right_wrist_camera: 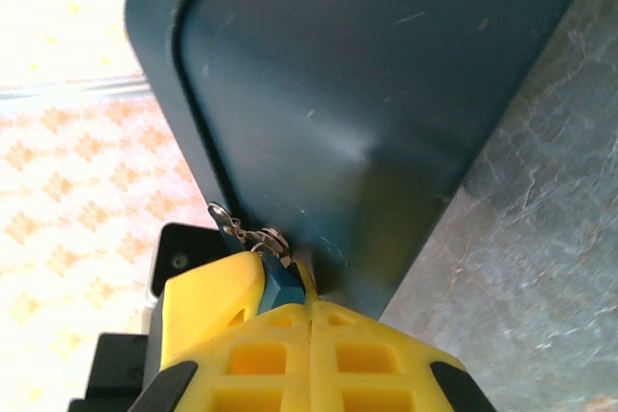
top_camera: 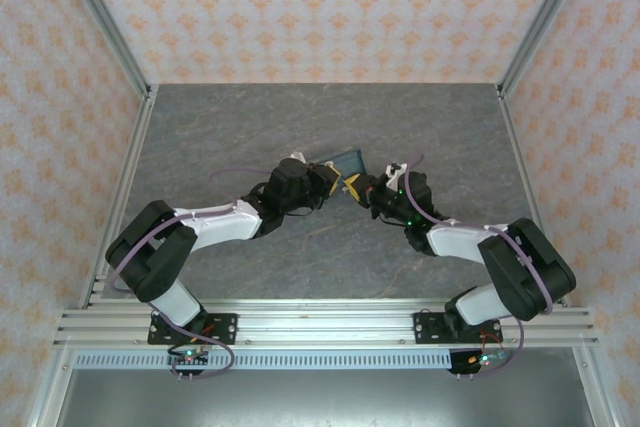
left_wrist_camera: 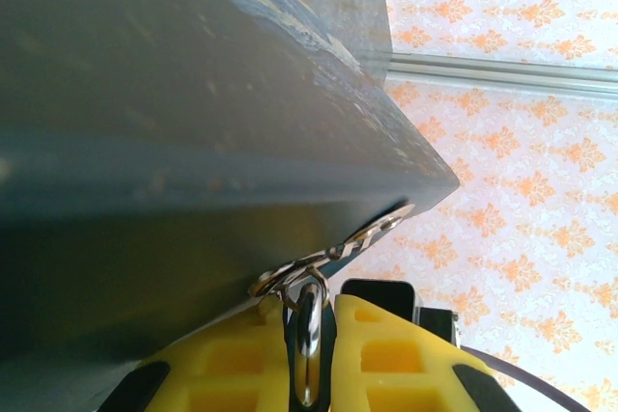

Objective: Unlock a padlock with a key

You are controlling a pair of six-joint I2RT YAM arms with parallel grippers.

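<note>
My two grippers meet at mid-table beside the dark blue box (top_camera: 348, 159). The left gripper (top_camera: 336, 185) is shut on the small bluish-teal padlock, its silvery shackle seen edge-on between the yellow fingers (left_wrist_camera: 396, 354). A silvery ring and tab (left_wrist_camera: 333, 252) hold the shackle at the box's lower edge (left_wrist_camera: 193, 190). The right gripper (top_camera: 362, 188) is shut just in front of the padlock (right_wrist_camera: 281, 288). The padlock's silvery bit (right_wrist_camera: 259, 236) touches the box's corner (right_wrist_camera: 338, 123). The keyhole is hidden.
The box is tilted up off the grey stone-patterned table (top_camera: 250, 127). Patterned orange walls (top_camera: 320, 7) and aluminium rails (top_camera: 540, 27) close in the table. A black camera housing (right_wrist_camera: 179, 260) of the other arm sits just behind the fingers.
</note>
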